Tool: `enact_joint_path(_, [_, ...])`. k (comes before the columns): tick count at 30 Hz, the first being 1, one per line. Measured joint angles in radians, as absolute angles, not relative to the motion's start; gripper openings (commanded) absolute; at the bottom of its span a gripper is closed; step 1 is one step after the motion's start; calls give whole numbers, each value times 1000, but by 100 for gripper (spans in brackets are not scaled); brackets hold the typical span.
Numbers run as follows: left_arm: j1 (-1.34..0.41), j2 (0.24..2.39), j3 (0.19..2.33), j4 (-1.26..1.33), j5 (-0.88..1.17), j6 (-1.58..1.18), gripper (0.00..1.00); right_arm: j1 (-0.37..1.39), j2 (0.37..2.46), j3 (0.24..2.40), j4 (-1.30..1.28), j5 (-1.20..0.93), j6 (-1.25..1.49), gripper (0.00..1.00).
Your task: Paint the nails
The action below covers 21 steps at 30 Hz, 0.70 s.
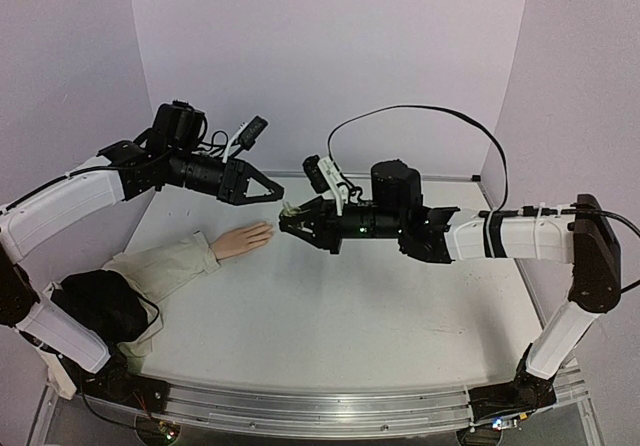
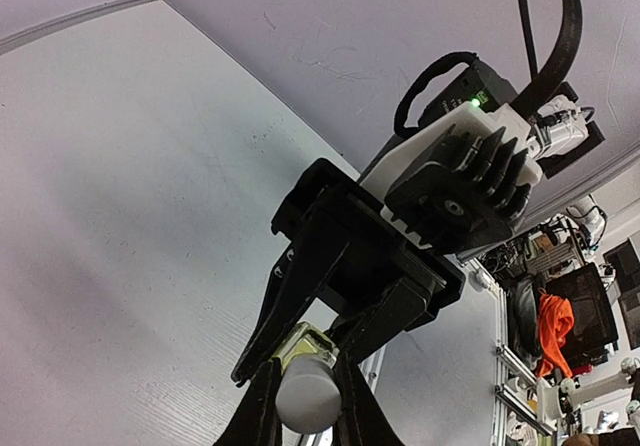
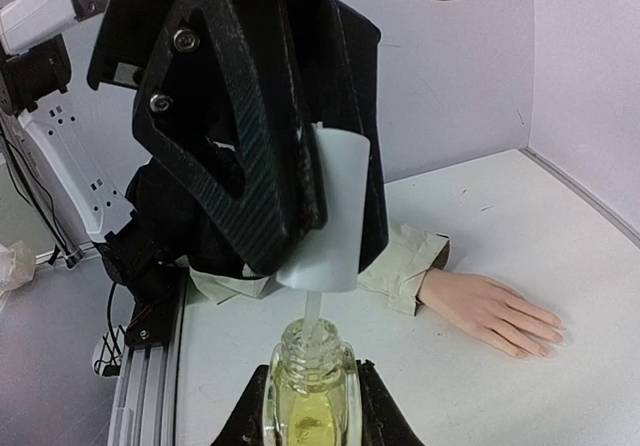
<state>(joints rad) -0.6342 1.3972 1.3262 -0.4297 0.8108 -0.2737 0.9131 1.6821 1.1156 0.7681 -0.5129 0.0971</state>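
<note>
The bottle [image 3: 305, 391] is glossy clear glass, its cap [image 3: 330, 216] matt white plastic, the mannequin hand [image 3: 495, 311] smooth, its sleeve [image 1: 170, 264] beige cloth, the bench [image 1: 350, 316] matt.

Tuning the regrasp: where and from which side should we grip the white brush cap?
Pinch the white cap across its round sides, coming from the end away from the bottle. The thin stem below runs into the bottle's neck, leaving only the cap body to hold.

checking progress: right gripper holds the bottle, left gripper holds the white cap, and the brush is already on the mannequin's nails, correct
Not quite. The brush stem is in the neck of the bottle, apart from the mannequin hand; the right wrist view shows it. The rest is as you say.
</note>
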Motion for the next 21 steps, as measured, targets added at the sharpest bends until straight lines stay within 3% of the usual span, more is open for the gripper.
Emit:
enact_joint_path(14, [-664, 1422, 1385, -527, 761, -197, 0, 915, 1703, 1176, 719, -520, 75, 0])
enact_joint_path(21, [-696, 1439, 1446, -617, 611, -151, 0, 919, 1720, 1217, 657, -465, 17, 0])
